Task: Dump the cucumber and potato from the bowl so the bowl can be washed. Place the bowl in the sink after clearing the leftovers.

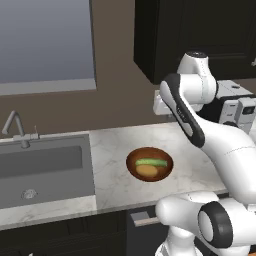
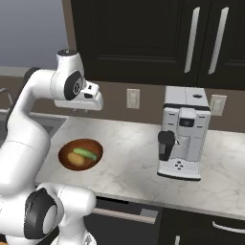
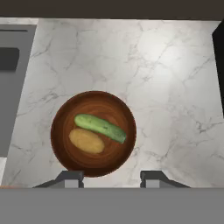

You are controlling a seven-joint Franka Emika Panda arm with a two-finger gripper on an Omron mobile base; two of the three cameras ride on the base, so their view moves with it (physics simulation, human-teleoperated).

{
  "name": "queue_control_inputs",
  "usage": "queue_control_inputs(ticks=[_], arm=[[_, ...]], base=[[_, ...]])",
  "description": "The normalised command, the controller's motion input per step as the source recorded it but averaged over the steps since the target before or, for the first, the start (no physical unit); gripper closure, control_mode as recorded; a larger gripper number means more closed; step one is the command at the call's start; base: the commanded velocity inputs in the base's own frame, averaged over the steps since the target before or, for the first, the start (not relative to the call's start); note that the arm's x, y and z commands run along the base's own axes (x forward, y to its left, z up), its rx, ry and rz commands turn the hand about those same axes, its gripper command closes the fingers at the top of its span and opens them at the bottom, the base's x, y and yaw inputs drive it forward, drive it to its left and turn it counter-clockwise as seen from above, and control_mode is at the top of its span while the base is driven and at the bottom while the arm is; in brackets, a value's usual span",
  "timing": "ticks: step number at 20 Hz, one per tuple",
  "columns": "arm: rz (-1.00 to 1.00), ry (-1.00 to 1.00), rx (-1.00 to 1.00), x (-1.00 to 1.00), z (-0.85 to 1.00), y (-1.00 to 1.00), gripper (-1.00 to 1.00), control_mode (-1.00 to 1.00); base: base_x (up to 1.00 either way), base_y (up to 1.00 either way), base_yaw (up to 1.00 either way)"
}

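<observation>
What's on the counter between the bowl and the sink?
Nothing. In the left base view, just bare marble counter lies between the bowl and the sink.

A white-and-grey marble counter (image 2: 143,162) is set along a brown wall (image 1: 112,75). Dark upper cabinets (image 2: 143,38) with long pale handles are hung above the counter. A white coffee machine (image 2: 184,139) is stood on the counter, flanked by two wall outlets (image 2: 132,98). A grey window (image 1: 45,42) is seen left of the cabinets. Dark drawers (image 2: 129,215) are fitted below the counter.
</observation>
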Motion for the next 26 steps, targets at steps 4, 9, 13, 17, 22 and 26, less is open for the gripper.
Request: queue_control_inputs(ticks=[4, 9, 13, 17, 22, 26], arm=[[-0.02, 0.01, 0.01, -0.11, -0.11, 0.0, -1.0, -1.0], [-0.05, 0.18, 0.05, -0.12, -0.66, 0.0, -1.0, -1.0], [-0.05, 0.21, 0.0, -0.15, -0.97, 0.0, -1.0, -1.0], [-0.08, 0.23, 0.0, -0.03, -1.0, 0.0, -1.0, -1.0], [-0.16, 0.16, 0.0, 0.0, -0.98, -0.05, -1.0, -1.0], [-0.18, 0.02, 0.04, 0.0, -0.67, -0.14, -1.0, -1.0]], base=[[0.0, 0.0, 0.0], [0.0, 0.0, 0.0], [0.0, 0.0, 0.0], [0.0, 0.0, 0.0], [0.0, 0.0, 0.0], [0.0, 0.0, 0.0]])
